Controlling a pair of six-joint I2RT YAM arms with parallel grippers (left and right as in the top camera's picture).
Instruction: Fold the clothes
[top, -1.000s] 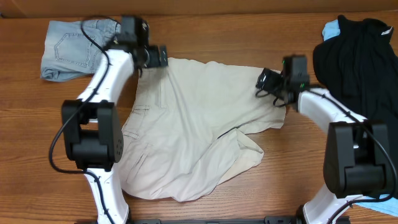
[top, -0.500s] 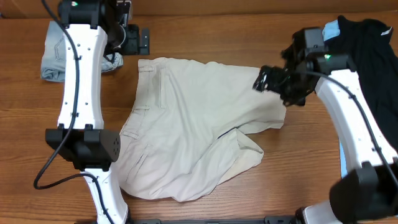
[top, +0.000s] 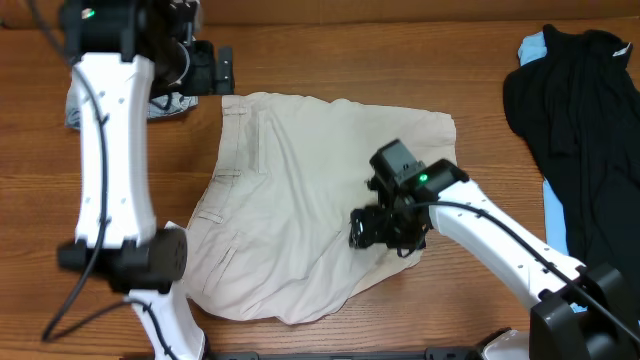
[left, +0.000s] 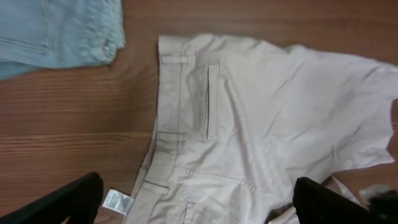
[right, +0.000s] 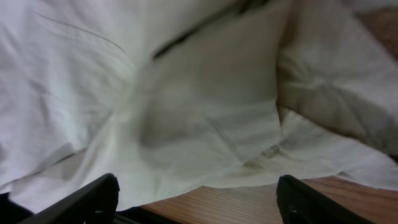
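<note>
The beige khaki shorts (top: 300, 190) lie spread on the wooden table, waistband to the left, a leg folded over at the lower right. They also show in the left wrist view (left: 261, 124), with a small white tag (left: 115, 201), and in the right wrist view (right: 186, 93). My left gripper (top: 222, 70) is open and empty, high above the table's far left. My right gripper (top: 375, 232) is open and empty just above the folded leg hem. The light-blue denim shorts (left: 56, 28) lie at the far left. A black garment (top: 575, 110) lies over a pale-blue one (top: 533, 46) at the right.
Bare wood (top: 330, 50) runs along the far edge and between the khaki shorts and the black pile. The left arm's white links (top: 105, 150) stand over the table's left side. The table's front edge runs below the shorts.
My right gripper left the shorts' upper right corner and moved down-left to the folded leg. My left arm rose and swung left, away from the waistband corner. The shorts' top right now lies flatter.
</note>
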